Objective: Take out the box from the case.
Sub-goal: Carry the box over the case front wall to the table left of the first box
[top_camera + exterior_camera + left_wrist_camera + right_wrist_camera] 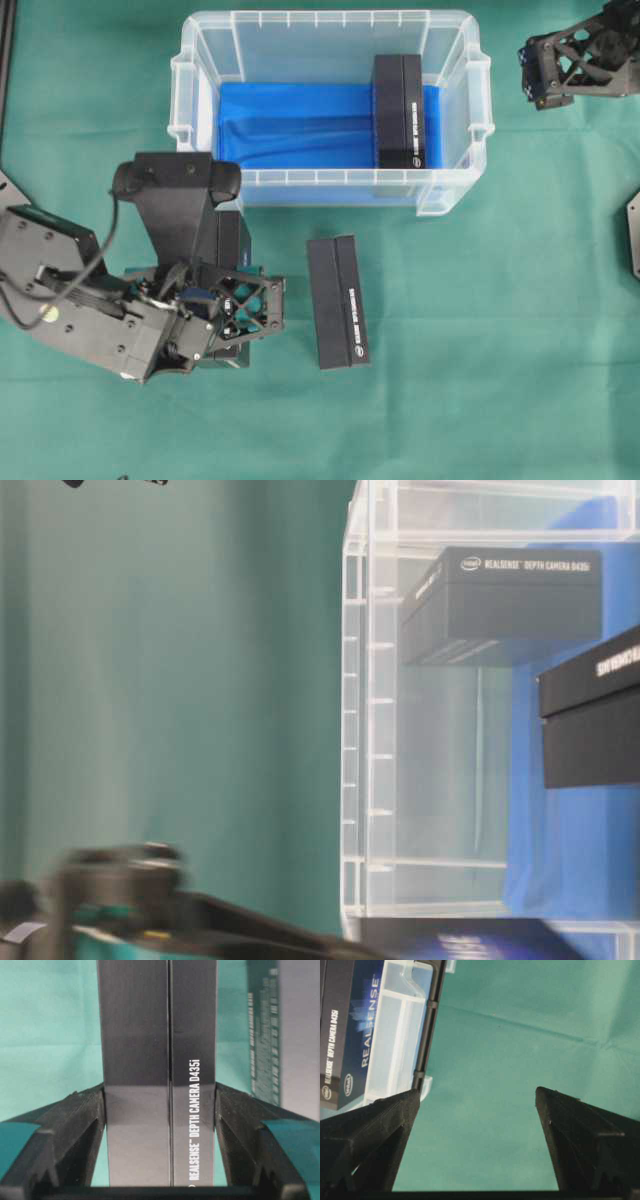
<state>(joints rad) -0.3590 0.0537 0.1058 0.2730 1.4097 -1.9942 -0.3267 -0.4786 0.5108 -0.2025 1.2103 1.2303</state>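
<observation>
The clear plastic case (330,190), blue-lined, sits at the top centre of the overhead view on the green worktop (500,350); one black RealSense box (399,112) lies inside at its right. Another box (338,302) lies outside, below the case. The left claw (160,1110), lower left, is clenched on a third box (160,1060), seemingly setting it down; release likely follows. The right claw (477,1105) hangs released, upper right.

Green cloth-covered tabletop (480,380), faintly creased, evenly lit, filling every view.
</observation>
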